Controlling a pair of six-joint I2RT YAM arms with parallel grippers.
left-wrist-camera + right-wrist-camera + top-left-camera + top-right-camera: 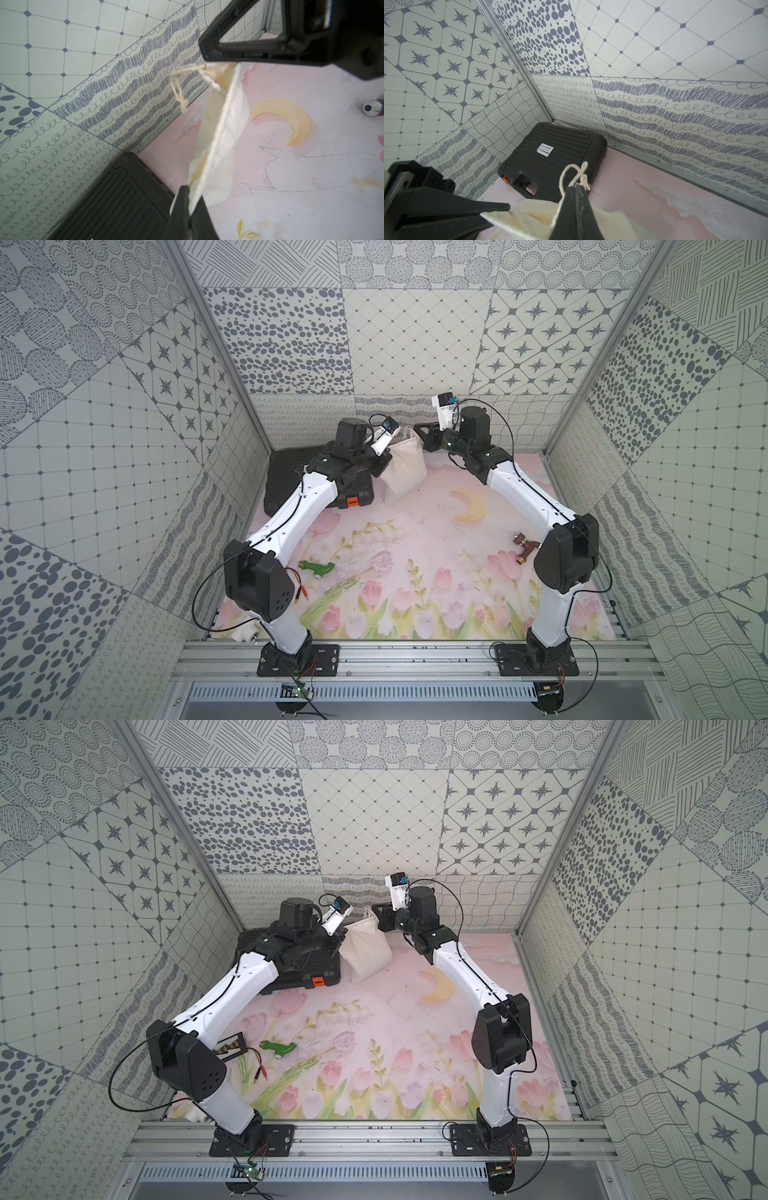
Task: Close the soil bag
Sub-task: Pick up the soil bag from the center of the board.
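Arms (291,510) hide part of the case (286,477) in both top views, where the pinch points are too small to read. Beyond them, at the back of the mat (415,593), the bag (405,472) hangs stretched between the claws, just beside the case. The left gripper (189,197) is clamped on its cloth edge. The right gripper (577,188) is pinched together on the cord (571,172) below the knot.
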